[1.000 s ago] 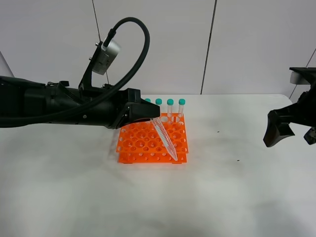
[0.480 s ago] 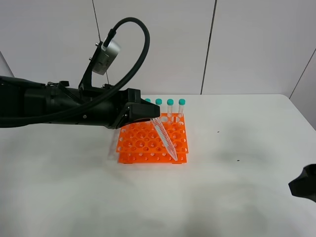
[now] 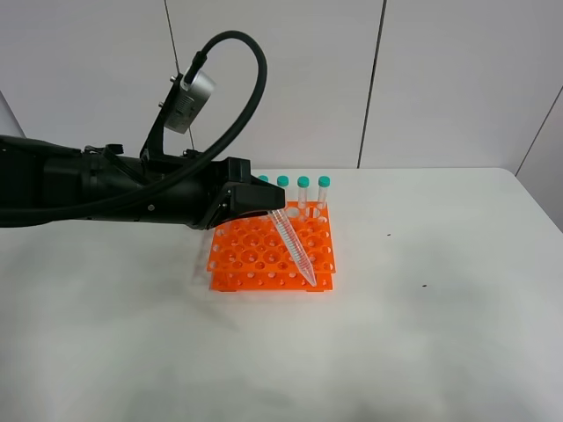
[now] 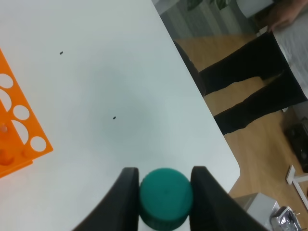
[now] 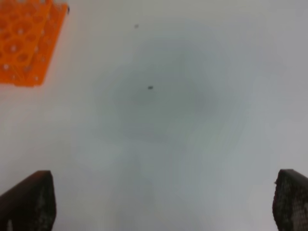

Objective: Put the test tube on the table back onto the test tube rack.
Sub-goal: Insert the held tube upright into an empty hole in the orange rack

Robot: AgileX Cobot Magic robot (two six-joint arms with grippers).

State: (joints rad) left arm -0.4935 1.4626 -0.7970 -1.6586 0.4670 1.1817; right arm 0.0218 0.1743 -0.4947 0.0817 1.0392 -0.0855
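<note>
The left gripper (image 3: 260, 212) pinched the test tube (image 3: 295, 251) by its teal cap, tilted, tip low over the front right holes of the rack (image 3: 251, 255). Insertion was in hand; next, I judge, the tube needed straightening above a free hole. The fingers of the right gripper (image 5: 163, 202) stood spread.

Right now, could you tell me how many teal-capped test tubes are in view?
5. Four tubes stand in the test tube rack's back row, the leftmost partly behind the left gripper, which holds the fifth tube tilted. Others may be hidden.
</note>
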